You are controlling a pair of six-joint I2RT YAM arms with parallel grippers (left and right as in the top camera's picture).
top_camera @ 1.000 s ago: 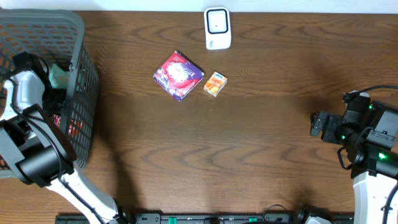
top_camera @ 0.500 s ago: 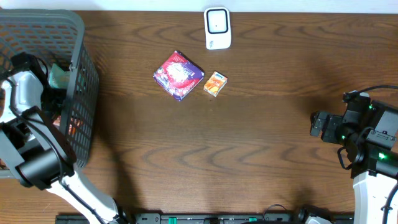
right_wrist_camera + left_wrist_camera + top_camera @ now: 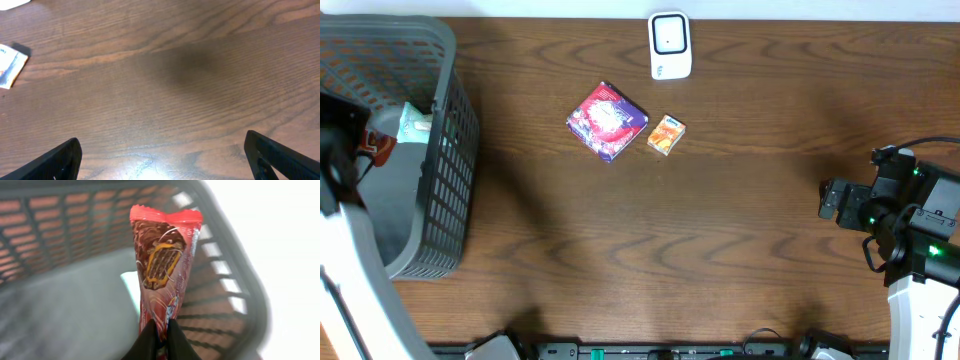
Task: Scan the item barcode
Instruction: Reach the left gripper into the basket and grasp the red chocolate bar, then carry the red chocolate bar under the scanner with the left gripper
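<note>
Left tool (image 3: 160, 332) with wrapper (image 3: 162, 265) over basket (image 3: 390, 35)

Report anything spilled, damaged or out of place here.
Nothing stands out. The purple pack and orange box lie flat near the scanner, nothing spilled. The left gripper pinches a red wrapper at the basket.

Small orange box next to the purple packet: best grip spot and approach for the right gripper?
Top-down on the small orange cardboard box, lying flat and skewed on the wooden table. Probably close the open right gripper across its near and far ends: the purple square packet sits close beside one long edge, while both ends look free.
</note>
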